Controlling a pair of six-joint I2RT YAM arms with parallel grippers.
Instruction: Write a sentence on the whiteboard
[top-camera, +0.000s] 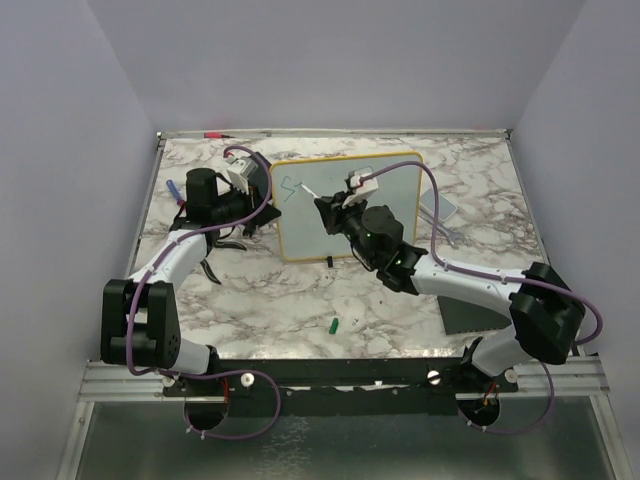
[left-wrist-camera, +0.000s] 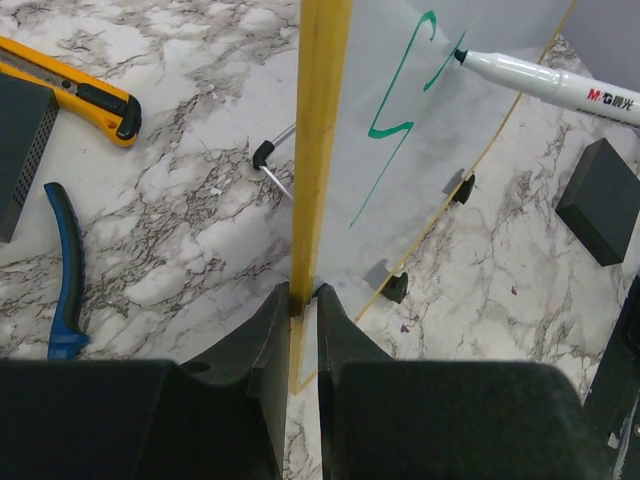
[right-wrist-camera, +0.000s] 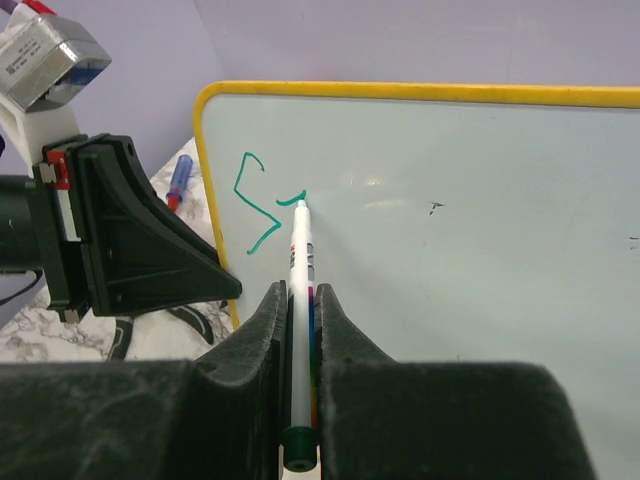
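- Whiteboard (top-camera: 350, 205) stood upright at mid-desk (top-camera: 300, 310), feet on marble.
- Yellow frame's left edge clamped in left claw (left-wrist-camera: 303, 300); board thereby braced against pen pressure.
- Marker (right-wrist-camera: 300, 250) gripped by barrel in right claw (right-wrist-camera: 300, 298), jaws closed tight on it; tip pressed to board's upper left area.
- Sentence (right-wrist-camera: 255, 205) barely begun: green "S" drawn, second stroke begun at tip.
- Further letters judged to require rightward travel.
- Board slip in clamp to be guarded against.
- Green cap (top-camera: 334, 325) laid on desk, apart from board.
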